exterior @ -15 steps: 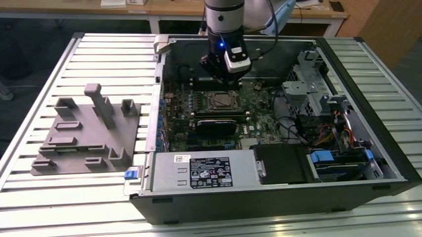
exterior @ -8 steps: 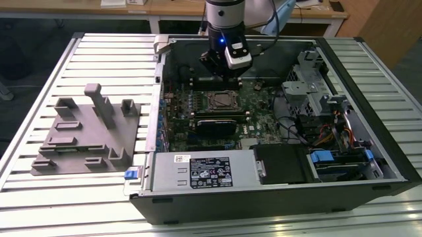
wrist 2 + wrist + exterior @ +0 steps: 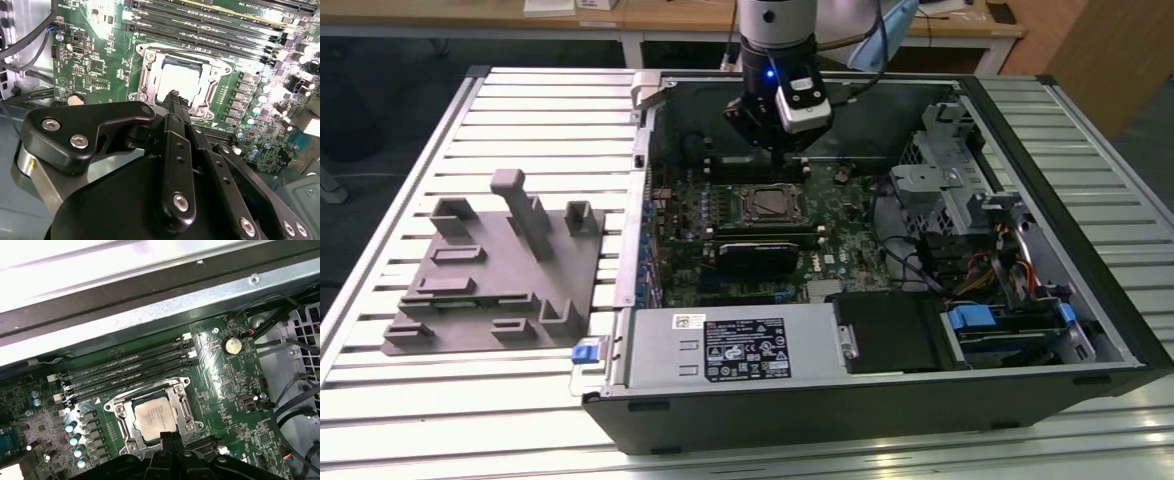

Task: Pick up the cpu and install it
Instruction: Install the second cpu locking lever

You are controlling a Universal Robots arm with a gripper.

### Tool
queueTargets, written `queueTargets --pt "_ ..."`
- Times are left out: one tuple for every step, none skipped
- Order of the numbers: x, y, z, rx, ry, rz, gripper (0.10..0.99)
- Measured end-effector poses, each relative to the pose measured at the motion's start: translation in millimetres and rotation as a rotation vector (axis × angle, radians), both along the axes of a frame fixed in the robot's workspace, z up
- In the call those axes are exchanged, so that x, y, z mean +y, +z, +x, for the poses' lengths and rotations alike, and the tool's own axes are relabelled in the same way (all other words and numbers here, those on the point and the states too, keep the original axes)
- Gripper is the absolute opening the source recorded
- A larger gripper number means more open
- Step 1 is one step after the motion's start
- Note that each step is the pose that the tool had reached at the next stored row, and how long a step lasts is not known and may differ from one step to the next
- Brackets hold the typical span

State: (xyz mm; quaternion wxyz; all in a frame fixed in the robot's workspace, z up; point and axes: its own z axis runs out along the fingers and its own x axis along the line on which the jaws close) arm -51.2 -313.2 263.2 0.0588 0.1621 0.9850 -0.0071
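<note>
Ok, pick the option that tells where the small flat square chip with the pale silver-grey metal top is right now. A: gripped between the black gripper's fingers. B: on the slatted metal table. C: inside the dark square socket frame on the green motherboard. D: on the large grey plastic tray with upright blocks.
C: in both wrist views the small flat square chip with the pale silver-grey top lies inside the dark square socket frame on the green motherboard, apart from the black gripper.

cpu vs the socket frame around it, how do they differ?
The cpu is a pale silver-grey flat square; the socket frame is a darker metal border, open in the middle. The cpu is smaller and sits inside the frame, which surrounds it in both wrist views. The cpu top is plain and flat; the frame has screws at its corners. Both lie flat on the green motherboard, squared to each other, with the gripper just above them.
</note>
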Motion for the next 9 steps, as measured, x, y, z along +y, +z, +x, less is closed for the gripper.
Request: queueTargets --pt "0.0 0.0 0.0 0.0 0.0 0.0 0.106" --pt "0.0 0.0 0.0 0.0 0.0 0.0 0.106" --pt "0.0 0.1 0.0 0.0001 0.0 0.0 0.106" --pt "-0.3 0.2 0.0 0.0002 0.0 0.0 0.106" --pt "-0.9 0.2 0.0 0.0003 0.0 0.0 0.106" --pt "-1.6 0.2 0.0 0.0002 0.0 0.0 0.106" --pt "-2.7 0.1 0.0 0.0002 0.0 0.0 0.106" --pt "-3.9 0.1 0.0 0.0002 0.0 0.0 0.106" --pt "-5.2 0.1 0.0 0.0001 0.0 0.0 0.106"
